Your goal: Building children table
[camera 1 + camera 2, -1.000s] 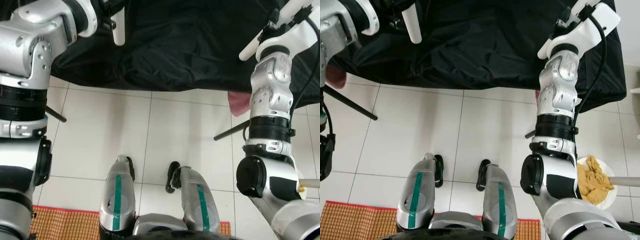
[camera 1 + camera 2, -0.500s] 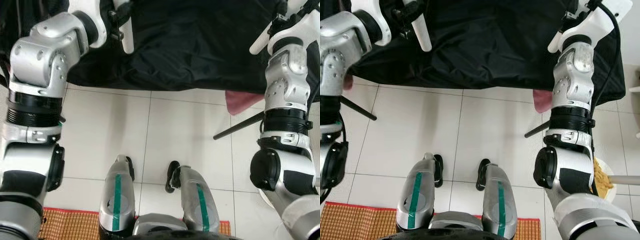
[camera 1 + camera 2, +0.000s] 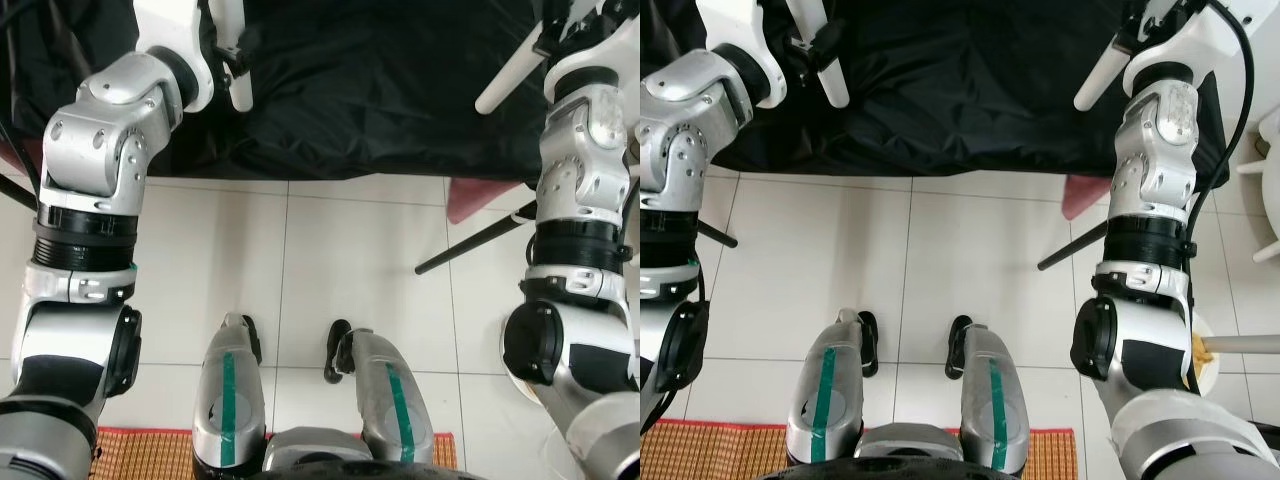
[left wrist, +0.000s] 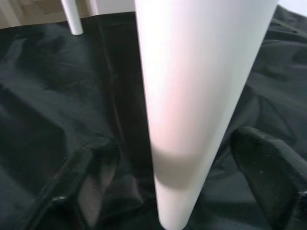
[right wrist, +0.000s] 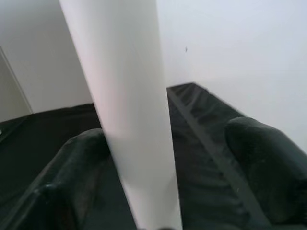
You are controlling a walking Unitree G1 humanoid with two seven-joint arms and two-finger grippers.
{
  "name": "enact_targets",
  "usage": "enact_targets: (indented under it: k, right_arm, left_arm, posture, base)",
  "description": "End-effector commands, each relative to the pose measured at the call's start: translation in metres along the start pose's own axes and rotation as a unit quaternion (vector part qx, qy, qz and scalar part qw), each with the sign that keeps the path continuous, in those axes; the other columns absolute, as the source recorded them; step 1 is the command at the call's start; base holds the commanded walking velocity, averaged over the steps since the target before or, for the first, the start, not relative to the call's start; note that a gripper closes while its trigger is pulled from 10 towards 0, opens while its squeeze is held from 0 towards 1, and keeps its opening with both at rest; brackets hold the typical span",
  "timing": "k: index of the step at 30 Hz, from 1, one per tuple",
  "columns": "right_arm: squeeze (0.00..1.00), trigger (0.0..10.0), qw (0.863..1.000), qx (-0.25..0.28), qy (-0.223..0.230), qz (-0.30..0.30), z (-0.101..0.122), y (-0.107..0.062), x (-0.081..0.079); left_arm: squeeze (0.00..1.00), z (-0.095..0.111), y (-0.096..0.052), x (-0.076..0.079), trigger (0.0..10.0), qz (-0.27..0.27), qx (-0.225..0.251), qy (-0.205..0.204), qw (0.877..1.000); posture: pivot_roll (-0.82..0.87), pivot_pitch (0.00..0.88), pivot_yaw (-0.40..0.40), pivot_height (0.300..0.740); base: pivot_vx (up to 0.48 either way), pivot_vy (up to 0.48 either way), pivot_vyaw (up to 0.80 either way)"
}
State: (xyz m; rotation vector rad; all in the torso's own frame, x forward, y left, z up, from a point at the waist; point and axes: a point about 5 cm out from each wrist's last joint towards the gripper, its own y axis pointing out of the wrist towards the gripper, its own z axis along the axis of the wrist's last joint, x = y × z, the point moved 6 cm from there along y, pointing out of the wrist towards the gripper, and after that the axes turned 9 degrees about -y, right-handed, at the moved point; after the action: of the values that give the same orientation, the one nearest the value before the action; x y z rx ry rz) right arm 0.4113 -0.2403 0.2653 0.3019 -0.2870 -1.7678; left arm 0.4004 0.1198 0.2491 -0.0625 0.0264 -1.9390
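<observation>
Both arms are raised over a table draped in black cloth [image 3: 380,90]. My left gripper [image 3: 232,50] is shut on a white table leg [image 3: 238,88] whose free end points down toward the cloth's near edge. In the left wrist view the leg [image 4: 192,96] runs between the black fingers [image 4: 86,177]. My right gripper [image 3: 562,28] is shut on a second white table leg [image 3: 510,80], which slants down to the left above the cloth. That leg [image 5: 129,105] also shows in the right wrist view, between the fingers [image 5: 259,158].
White tiled floor lies below, with my own legs [image 3: 225,400] in front. A pink object [image 3: 470,200] and a black rod [image 3: 470,245] sit under the cloth's right end. A plate of food [image 3: 1202,350] lies at the right, a woven mat [image 3: 150,465] behind my feet. Another white rod [image 4: 72,19] stands beyond the cloth.
The left arm has swung inward from the left edge, keeping its leg over the cloth. The right arm has shifted right and up with its leg. The camera view has moved slightly.
</observation>
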Motion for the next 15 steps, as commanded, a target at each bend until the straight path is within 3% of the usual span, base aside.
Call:
enact_targets:
  k: [1,2,3,4,11,15]
  right_arm:
    - [1.0,10.0,1.0,0.001,-0.001,0.01,-0.001,-0.003,-0.001]
    - [1.0,10.0,1.0,0.001,-0.001,0.01,-0.001,-0.003,-0.001]
    - [0.0,10.0,1.0,0.003,0.001,0.022,-0.001,-0.005,-0.004]
    - [0.0,10.0,0.999,0.004,0.003,0.033,-0.002,-0.008,-0.008]
    - [0.0,10.0,0.999,-0.007,-0.011,0.053,-0.012,-0.018,-0.009]
    - [0.0,10.0,0.998,-0.02,-0.019,0.062,-0.022,-0.026,-0.009]
  left_arm:
    - [1.0,-0.001,-0.004,-0.003,10.0,0.014,-0.003,0.014,1.0]
    - [1.0,-0.001,-0.004,-0.003,10.0,0.014,-0.003,0.014,1.0]
    - [0.53,-0.002,-0.006,-0.008,10.0,0.024,-0.004,0.02,0.999]
    - [0.0,-0.003,-0.009,-0.012,10.0,0.034,-0.005,0.023,0.999]
    - [0.0,-0.008,-0.022,-0.027,10.0,0.072,-0.015,0.042,0.996]
    - [0.0,-0.01,-0.029,-0.027,10.0,0.077,-0.016,0.062,0.995]
  posture:
    - [0.09,0.189,-0.073,0.74]
    - [0.09,0.189,-0.073,0.74]
    - [0.1,0.185,-0.073,0.74]
    - [0.1,0.185,-0.073,0.74]
    - [0.11,0.169,-0.075,0.74]
    - [0.12,0.16,-0.079,0.74]
  base:
    - [0.0,0.0,0.0]
    - [0.0,0.0,0.0]
    - [0.0,0.0,0.0]
    - [0.0,0.0,0.0]
    - [0.0,0.0,0.0]
    - [0.0,0.0,0.0]
